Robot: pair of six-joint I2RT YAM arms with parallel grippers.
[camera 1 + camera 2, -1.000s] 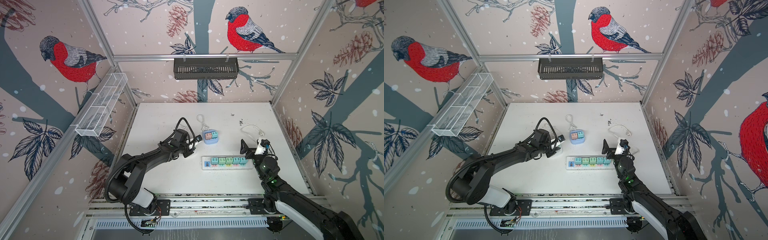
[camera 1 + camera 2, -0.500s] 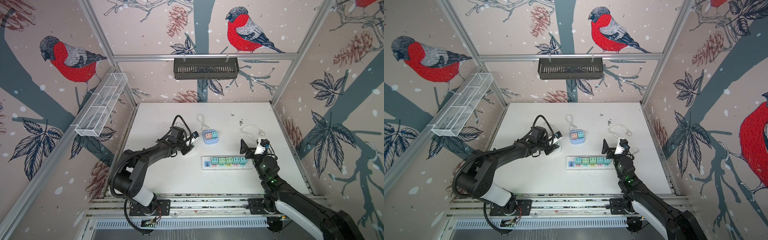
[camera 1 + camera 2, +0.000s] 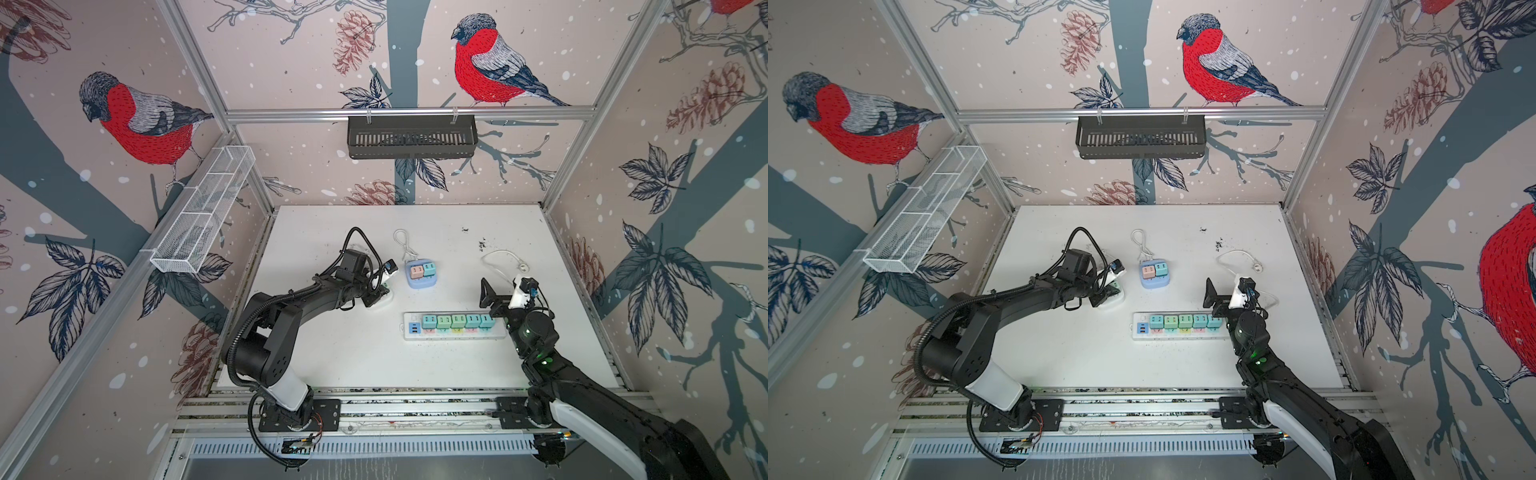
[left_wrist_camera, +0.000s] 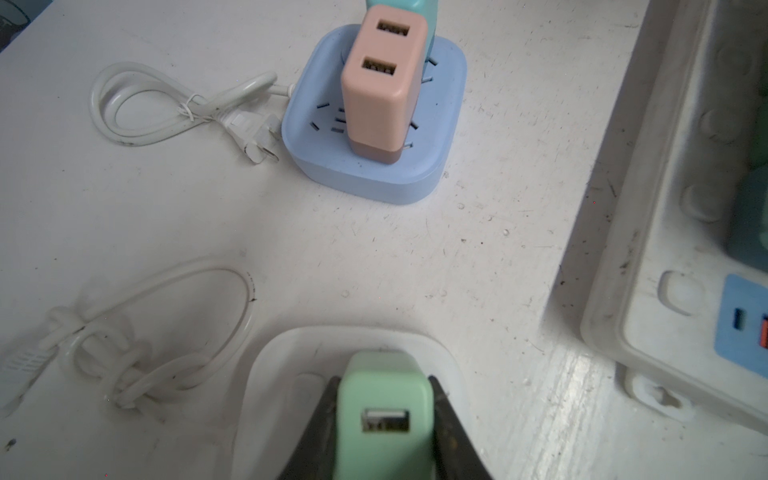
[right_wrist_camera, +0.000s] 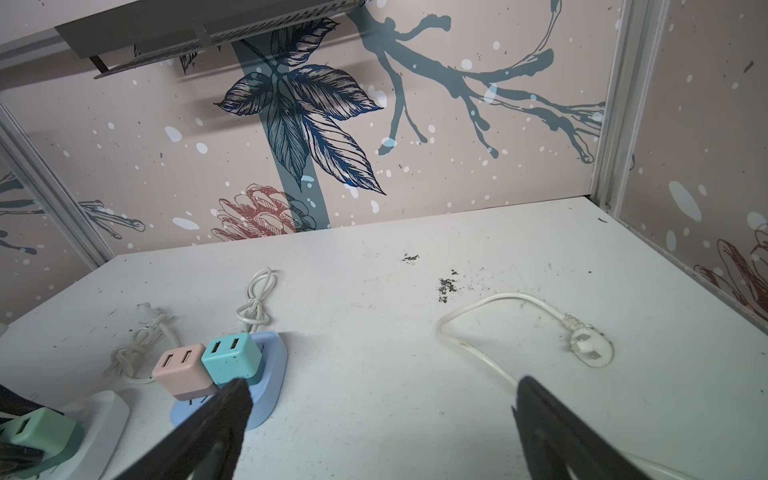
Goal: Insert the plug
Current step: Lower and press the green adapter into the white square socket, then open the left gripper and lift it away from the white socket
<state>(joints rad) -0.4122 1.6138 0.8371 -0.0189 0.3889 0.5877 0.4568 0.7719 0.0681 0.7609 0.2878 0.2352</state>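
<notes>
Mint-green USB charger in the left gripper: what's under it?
A white rounded plastic socket block sits directly under the mint-green USB charger, held by the left gripper. The charger's body covers its prongs and the socket holes, so seating can't be seen.

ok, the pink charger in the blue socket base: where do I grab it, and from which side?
I'd come from straight above: the pink charger stands upright in the blue socket base, ports up. Clamp its two long side faces, near the top. The teal charger sits right beside one short end, likely leaving no room for a jaw there.
</notes>
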